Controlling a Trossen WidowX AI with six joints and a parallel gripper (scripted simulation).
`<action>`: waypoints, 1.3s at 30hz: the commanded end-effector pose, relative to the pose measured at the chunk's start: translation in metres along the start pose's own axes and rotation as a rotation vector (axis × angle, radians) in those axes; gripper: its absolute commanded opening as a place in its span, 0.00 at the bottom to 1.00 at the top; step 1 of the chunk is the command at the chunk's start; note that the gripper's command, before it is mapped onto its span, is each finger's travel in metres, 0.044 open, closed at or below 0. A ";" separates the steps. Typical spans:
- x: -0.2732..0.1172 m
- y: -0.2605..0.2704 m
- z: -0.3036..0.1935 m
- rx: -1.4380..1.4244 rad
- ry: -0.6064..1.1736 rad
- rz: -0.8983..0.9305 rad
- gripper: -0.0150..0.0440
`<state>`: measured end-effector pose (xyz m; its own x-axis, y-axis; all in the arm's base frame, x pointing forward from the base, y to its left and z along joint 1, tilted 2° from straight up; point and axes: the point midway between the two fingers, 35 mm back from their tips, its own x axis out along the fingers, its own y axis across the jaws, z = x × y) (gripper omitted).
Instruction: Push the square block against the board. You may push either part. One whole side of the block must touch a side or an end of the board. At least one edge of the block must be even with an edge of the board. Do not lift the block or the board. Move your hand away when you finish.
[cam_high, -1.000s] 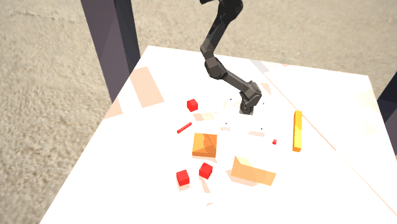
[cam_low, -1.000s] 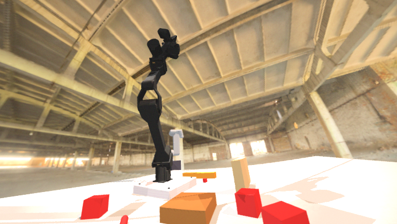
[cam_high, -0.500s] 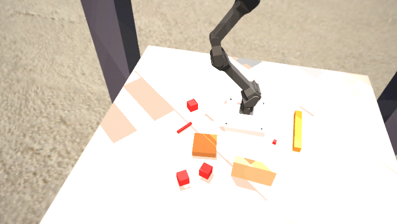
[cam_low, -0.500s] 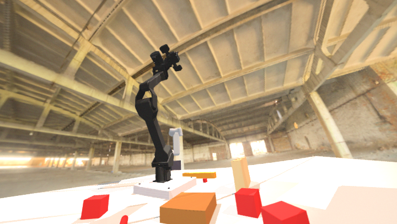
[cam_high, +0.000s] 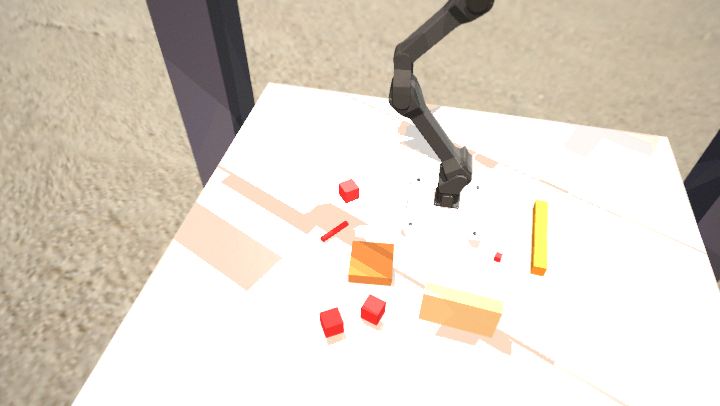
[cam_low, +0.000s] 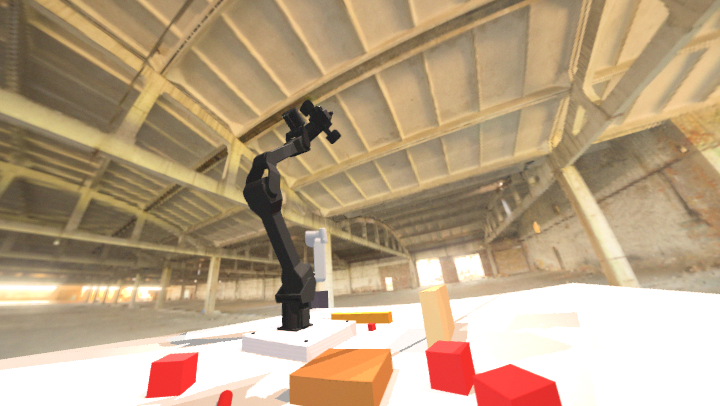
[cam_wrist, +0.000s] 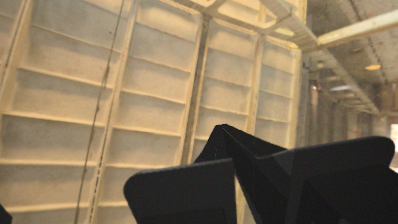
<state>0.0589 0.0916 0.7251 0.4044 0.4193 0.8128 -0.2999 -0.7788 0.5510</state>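
The square block (cam_high: 371, 259) (cam_low: 335, 388) is orange and lies flat on the table. The board (cam_high: 456, 315) (cam_low: 434, 317) is pale orange and stands on a long edge, to the right of the block in the top view. A gap of bare table separates the two, so they do not touch. My gripper (cam_low: 329, 120) (cam_wrist: 220, 130) is shut and empty. It is raised high above the table, far from both parts, and lies beyond the top edge of the top view.
Two red cubes (cam_high: 331, 322) (cam_high: 373, 309) sit near the block's front side. Another red cube (cam_high: 348, 190) and a thin red rod (cam_high: 334, 230) lie behind it. A tiny red cube (cam_high: 498, 257) and a long yellow bar (cam_high: 540, 237) lie toward the right.
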 end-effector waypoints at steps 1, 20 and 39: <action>0.005 -0.027 -0.011 -0.102 0.022 -0.058 0.25; 0.022 -0.154 -0.003 -0.622 0.040 -0.354 0.25; 0.012 -0.283 0.070 -0.999 0.081 -0.766 0.25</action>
<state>0.1953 0.2778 0.5800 0.7020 0.6608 0.2654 -0.5618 0.2850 0.7766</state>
